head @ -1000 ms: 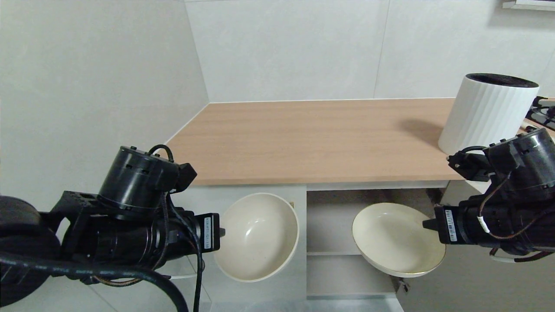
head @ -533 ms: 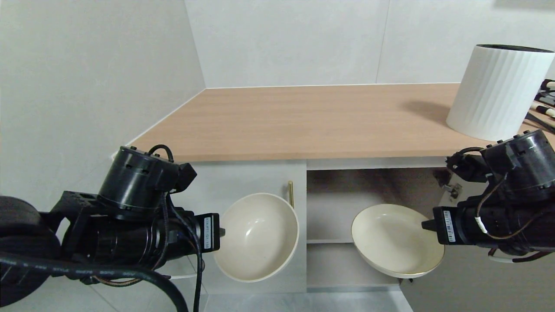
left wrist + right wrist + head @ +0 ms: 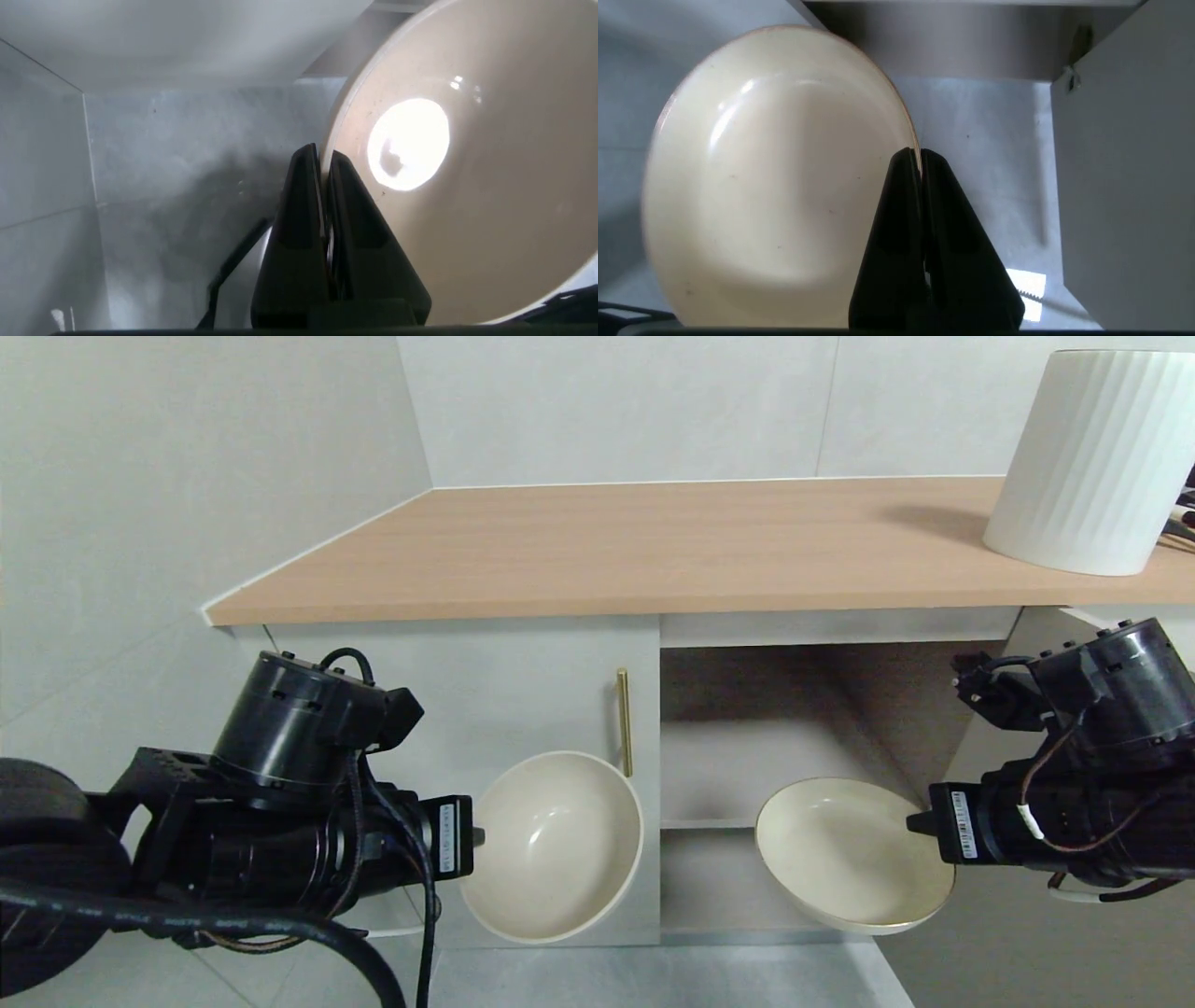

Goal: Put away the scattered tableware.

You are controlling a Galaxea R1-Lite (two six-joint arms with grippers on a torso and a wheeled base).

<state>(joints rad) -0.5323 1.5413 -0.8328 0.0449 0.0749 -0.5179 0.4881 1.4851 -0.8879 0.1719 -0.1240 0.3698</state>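
In the head view my left gripper (image 3: 472, 836) is shut on the rim of a deep cream bowl (image 3: 553, 845), held tilted in front of the closed left cabinet door (image 3: 485, 691). My right gripper (image 3: 919, 820) is shut on the rim of a shallow cream bowl (image 3: 845, 854), which hangs before the open right cabinet compartment (image 3: 775, 728). The left wrist view has the left gripper (image 3: 323, 161) pinching the deep bowl (image 3: 467, 177) at its edge. In the right wrist view the right gripper (image 3: 918, 161) clamps the shallow bowl (image 3: 775, 177).
A wooden counter (image 3: 653, 541) tops the cabinet, with a white ribbed cylinder (image 3: 1088, 457) at its right end. The closed door carries a brass handle (image 3: 624, 721). Inside the open compartment is a shelf (image 3: 709, 823). The open door (image 3: 1125, 187) stands beside my right arm.
The whole head picture has shifted: the counter sits higher and more of the cabinet shows, so the camera has dropped. Both grippers keep their bowls in the same hold.
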